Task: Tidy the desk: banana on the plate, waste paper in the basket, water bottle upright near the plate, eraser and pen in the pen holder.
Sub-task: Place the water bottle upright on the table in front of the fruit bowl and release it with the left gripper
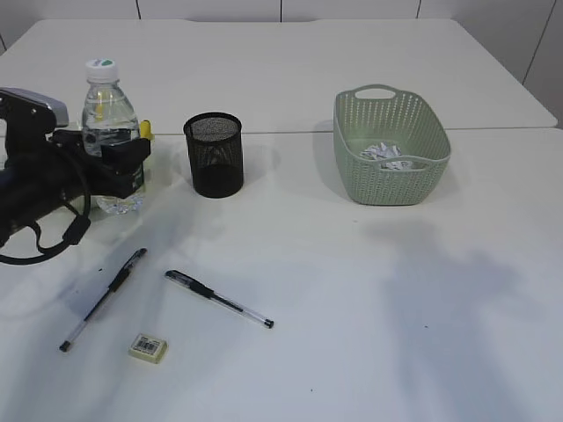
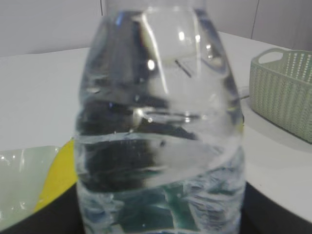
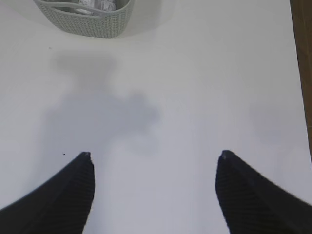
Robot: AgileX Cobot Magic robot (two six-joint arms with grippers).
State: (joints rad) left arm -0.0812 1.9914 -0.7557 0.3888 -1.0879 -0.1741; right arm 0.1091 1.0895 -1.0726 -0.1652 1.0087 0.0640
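one water bottle (image 1: 109, 123) is held upright in the air above the left part of the white table (image 1: 352, 290), white cap on top, partly filled. the left gripper (image 1: 123, 158) is closed around the bottle's lower body at about half its span; in the left wrist view the bottle (image 2: 161, 126) fills the frame. behind the bottle, a yellow tip of one banana (image 1: 146, 129) shows in the exterior view; in the left wrist view a yellow band (image 2: 56, 178) lies beside a pale green plate (image 2: 22, 180), whose outline is mostly cut off.

one black mesh pen holder (image 1: 214, 154) stands upright just right of the bottle, apart from it.

one pale green woven basket (image 1: 391, 149) with handles sits toward the right half of the table, holding crumpled waste paper (image 1: 385, 155). the right wrist view shows the basket (image 3: 87, 19) at its top edge.

two pens lie flat near the front left corner: one dark-capped pen (image 1: 103, 299) angled toward the front edge, one clear-barrel pen (image 1: 218, 299) to its right, the two apart. one eraser (image 1: 148, 348) lies between them, nearer the front edge.

the right gripper (image 3: 155, 195) is spread wide above bare table, holding nothing.
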